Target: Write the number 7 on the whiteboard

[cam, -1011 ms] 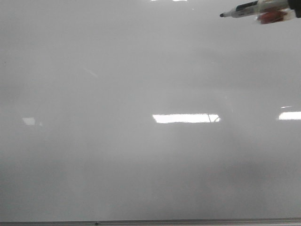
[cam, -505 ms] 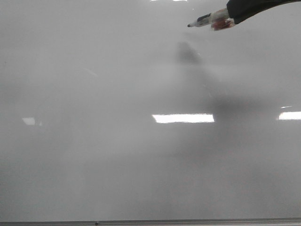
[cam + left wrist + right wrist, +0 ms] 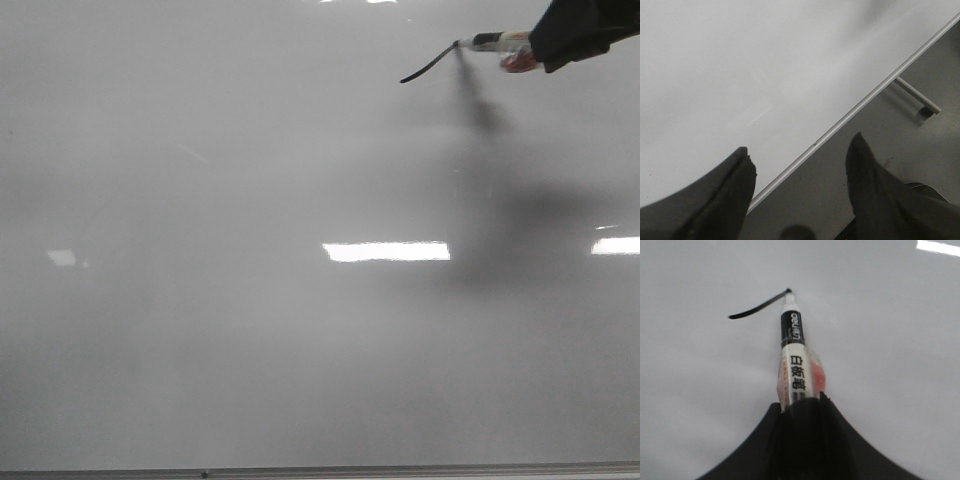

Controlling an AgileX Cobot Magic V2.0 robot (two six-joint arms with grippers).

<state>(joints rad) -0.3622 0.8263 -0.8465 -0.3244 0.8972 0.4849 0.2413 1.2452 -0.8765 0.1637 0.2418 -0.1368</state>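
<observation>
The whiteboard (image 3: 250, 330) fills the front view, glossy pale grey. At its upper right runs a short slanted black stroke of the number 7 (image 3: 428, 67), also visible in the right wrist view as a curved line (image 3: 757, 307). My right gripper (image 3: 545, 48) is shut on a white and black marker (image 3: 497, 42) whose tip touches the stroke's right end. In the right wrist view the marker (image 3: 791, 355) sticks out of the shut gripper (image 3: 802, 402). My left gripper (image 3: 800, 152) hangs open and holds nothing, over the whiteboard's metal frame strip (image 3: 855, 110).
Bright rectangular light reflections (image 3: 385, 251) lie across the board. The frame strip (image 3: 320, 470) runs along the board's near edge. Beyond the board's edge, the left wrist view shows grey floor and a stand foot (image 3: 917, 97).
The marker tip came down onto the board and moved right, leaving a short slanted black stroke. The arm's shadow on the board shifted right with it.
</observation>
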